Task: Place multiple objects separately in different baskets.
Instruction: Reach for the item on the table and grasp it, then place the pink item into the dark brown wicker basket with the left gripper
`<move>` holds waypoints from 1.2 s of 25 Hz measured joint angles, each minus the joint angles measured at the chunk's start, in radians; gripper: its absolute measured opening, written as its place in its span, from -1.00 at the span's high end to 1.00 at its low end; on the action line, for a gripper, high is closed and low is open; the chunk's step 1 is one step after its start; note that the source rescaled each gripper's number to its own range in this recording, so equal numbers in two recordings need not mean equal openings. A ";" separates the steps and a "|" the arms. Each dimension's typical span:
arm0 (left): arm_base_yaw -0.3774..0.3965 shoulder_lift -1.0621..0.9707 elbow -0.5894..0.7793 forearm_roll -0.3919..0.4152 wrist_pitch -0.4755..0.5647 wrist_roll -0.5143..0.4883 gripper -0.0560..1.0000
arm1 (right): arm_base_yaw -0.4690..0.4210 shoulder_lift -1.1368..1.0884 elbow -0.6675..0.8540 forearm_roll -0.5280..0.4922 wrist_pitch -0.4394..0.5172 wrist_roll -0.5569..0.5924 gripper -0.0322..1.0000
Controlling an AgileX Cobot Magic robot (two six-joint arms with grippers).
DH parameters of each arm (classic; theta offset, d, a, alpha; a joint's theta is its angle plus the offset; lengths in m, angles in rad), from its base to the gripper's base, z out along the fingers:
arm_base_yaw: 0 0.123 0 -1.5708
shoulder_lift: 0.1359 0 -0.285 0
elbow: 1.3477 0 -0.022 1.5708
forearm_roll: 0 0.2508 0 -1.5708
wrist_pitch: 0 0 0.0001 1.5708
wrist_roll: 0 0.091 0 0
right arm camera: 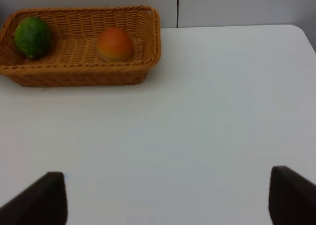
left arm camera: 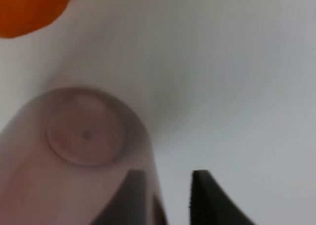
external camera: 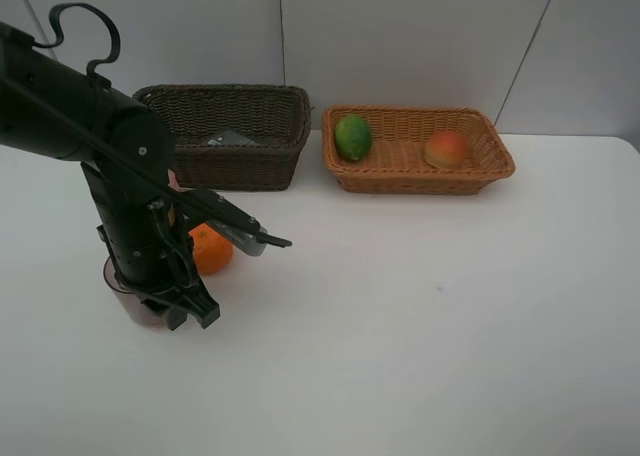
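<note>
The white bench [external camera: 430,356] carries everything, and I place it all by the dark brown basket [external camera: 240,166] at the bench's back edge. My left arm [external camera: 90,126] comes in past that basket's left end and bends down in front of it. The shallower orange-tan basket [external camera: 420,181] stands just beside the dark brown basket, off its right end, with a small gap between the two.

My left pincer [left arm camera: 168,173] is down in front of the dark brown basket's left end. It is drawn narrow over the wall of the translucent mauve cup [external camera: 125,296], with one finger showing through the mauve wall and the other outside it. The cup stands upright on the bench. My right pincer [right arm camera: 168,171] is spread wide with only bare bench between its fingers. I cannot tell where it hangs relative to the dark brown basket.

The orange [external camera: 215,251] lies on the bench in front of the dark brown basket, between it and the cup, close beside my arm. The green lime [external camera: 352,136] sits in the tan basket at the end nearest the dark brown basket. The red-orange peach-like fruit [external camera: 447,149] sits towards the end farthest from it. Inside the dark brown basket lies a flat dark thing [external camera: 228,138], too dim to name.
</note>
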 joint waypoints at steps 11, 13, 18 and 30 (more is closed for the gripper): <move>0.000 0.000 -0.004 0.010 0.006 -0.008 0.89 | 0.000 0.000 0.000 0.000 0.000 0.000 -0.77; 0.000 0.000 -0.004 0.010 0.006 -0.018 0.89 | 0.000 0.000 0.000 0.000 0.000 0.000 -0.77; 0.000 0.000 -0.004 0.010 0.003 -0.026 0.89 | 0.000 0.000 0.000 0.000 0.000 0.000 -0.77; 0.000 -0.045 -0.004 0.010 0.027 -0.026 0.89 | 0.000 0.000 0.000 0.000 0.000 0.000 -0.77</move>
